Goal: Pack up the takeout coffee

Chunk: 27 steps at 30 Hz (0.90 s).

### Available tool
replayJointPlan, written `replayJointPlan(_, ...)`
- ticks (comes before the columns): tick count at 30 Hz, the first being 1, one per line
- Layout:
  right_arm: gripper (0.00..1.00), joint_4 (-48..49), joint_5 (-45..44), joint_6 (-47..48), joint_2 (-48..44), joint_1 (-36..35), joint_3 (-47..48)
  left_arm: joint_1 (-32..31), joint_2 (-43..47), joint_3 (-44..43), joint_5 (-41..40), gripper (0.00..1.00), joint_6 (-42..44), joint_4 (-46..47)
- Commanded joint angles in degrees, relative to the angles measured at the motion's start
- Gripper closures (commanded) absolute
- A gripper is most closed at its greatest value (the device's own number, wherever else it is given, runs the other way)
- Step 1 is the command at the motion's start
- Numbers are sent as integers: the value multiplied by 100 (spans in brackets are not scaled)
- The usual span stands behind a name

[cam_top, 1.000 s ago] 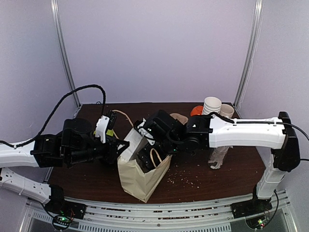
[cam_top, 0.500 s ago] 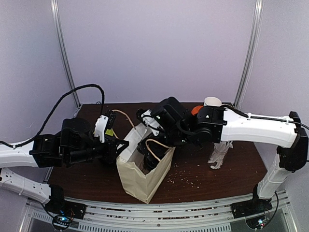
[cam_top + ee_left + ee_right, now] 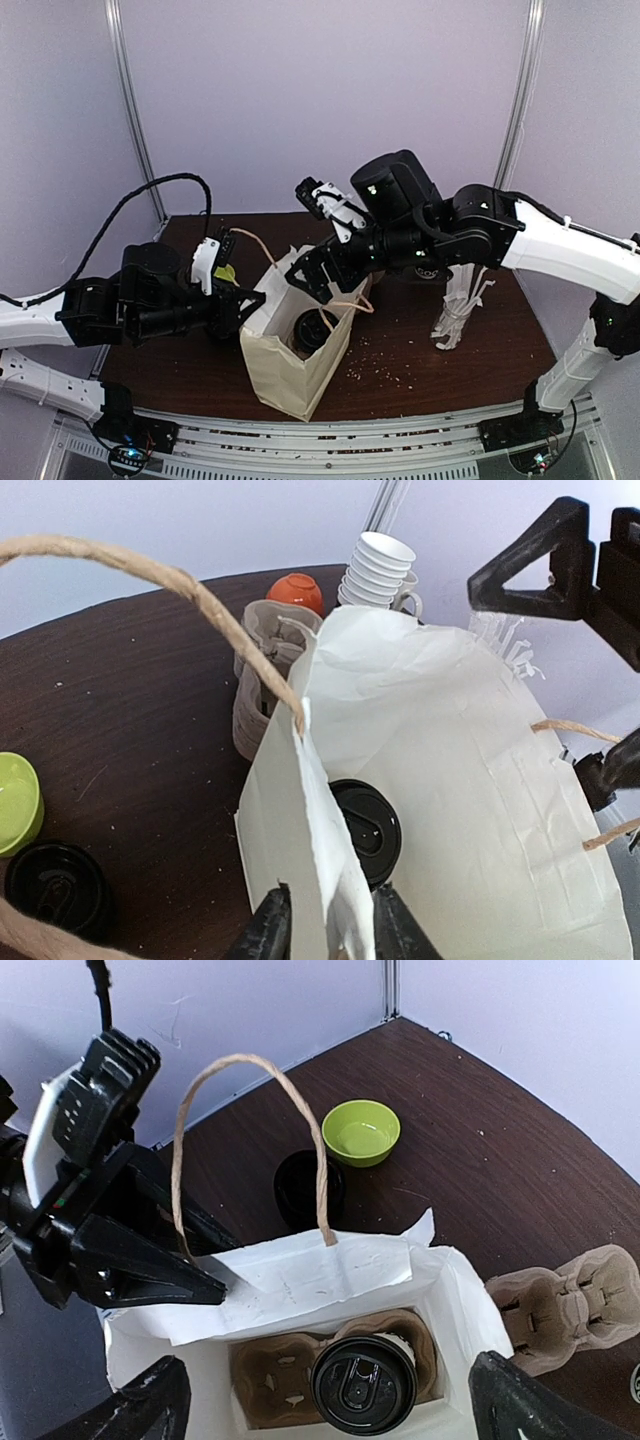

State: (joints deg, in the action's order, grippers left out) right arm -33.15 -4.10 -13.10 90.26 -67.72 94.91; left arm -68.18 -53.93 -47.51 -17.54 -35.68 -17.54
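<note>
The takeout coffee [image 3: 363, 1385], a white cup with a black lid, stands in a brown cardboard carrier at the bottom of the white paper bag [image 3: 300, 1275]. Its lid also shows in the left wrist view [image 3: 368, 830] and in the top view [image 3: 310, 328]. My left gripper [image 3: 330, 935] is opening around the bag's left rim [image 3: 320, 880]; it shows in the top view too [image 3: 250, 300]. My right gripper [image 3: 335, 1415] is open and empty, above the bag's mouth and well apart from the cup [image 3: 325, 270].
A green bowl [image 3: 361, 1130] and a black stack of lids [image 3: 305, 1185] sit behind the bag. A spare cardboard carrier [image 3: 570, 1310], an orange bowl [image 3: 294, 590] and a tall stack of lidless cups [image 3: 380, 570] stand further back. A crumpled plastic sleeve [image 3: 458, 310] stands at the right.
My right gripper has risen out of the bag and drawn back and up, open. The coffee stays inside the bag. The left gripper is letting go of the rim.
</note>
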Motion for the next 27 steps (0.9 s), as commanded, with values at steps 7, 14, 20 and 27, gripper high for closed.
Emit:
replayJointPlan(7, 0, -369, -589, 319, -621, 164, 249, 42, -84, -244, 315, 44, 179, -72)
replayJointPlan(14, 0, -15, -1699, 183, -1150, 300, -303, 42, 62, -288, 356, 16, 120, -204)
replayJointPlan(20, 1, 125, -2631, 230, -1449, 297, -662, 38, 514, -230, 500, 2, 108, -249)
replayJointPlan(27, 1, 181, -3055, 214, -1666, 303, -877, 42, 774, -355, 416, 2, 203, -417)
